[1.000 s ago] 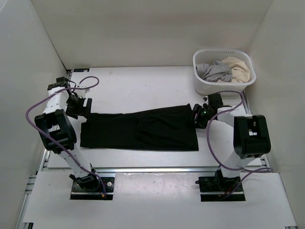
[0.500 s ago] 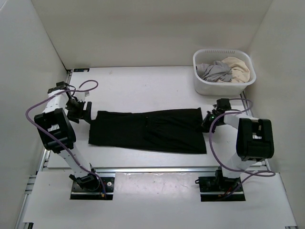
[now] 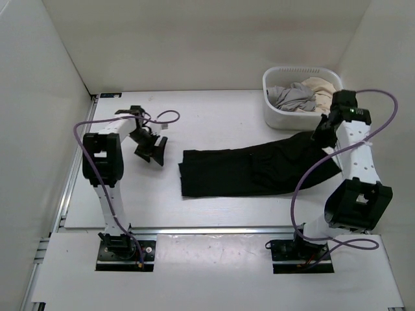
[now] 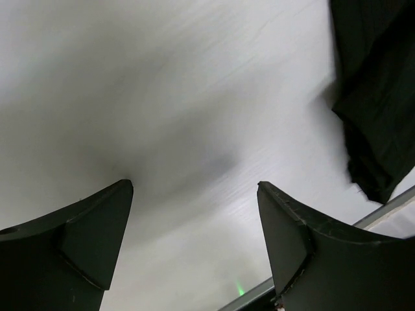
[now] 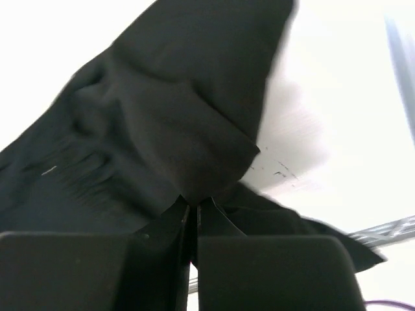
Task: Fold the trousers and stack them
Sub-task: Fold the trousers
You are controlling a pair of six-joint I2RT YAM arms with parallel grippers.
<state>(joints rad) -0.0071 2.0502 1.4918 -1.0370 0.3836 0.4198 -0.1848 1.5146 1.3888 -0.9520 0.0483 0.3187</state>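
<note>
Trousers [image 3: 253, 170] pinched between right fingers [image 5: 165, 228]: wrist view only.

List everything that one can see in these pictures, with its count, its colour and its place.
trousers: one pair, black, on the table right of centre, right end lifted
basket: one, white, far right corner of the table
grey garment: one, grey, left side of the basket
beige garment: one, beige, right side of the basket
table: one, white, under everything
left gripper: one, black, open, above bare table left of the trousers
right gripper: one, black, shut on the trousers' right end, near the basket
</note>
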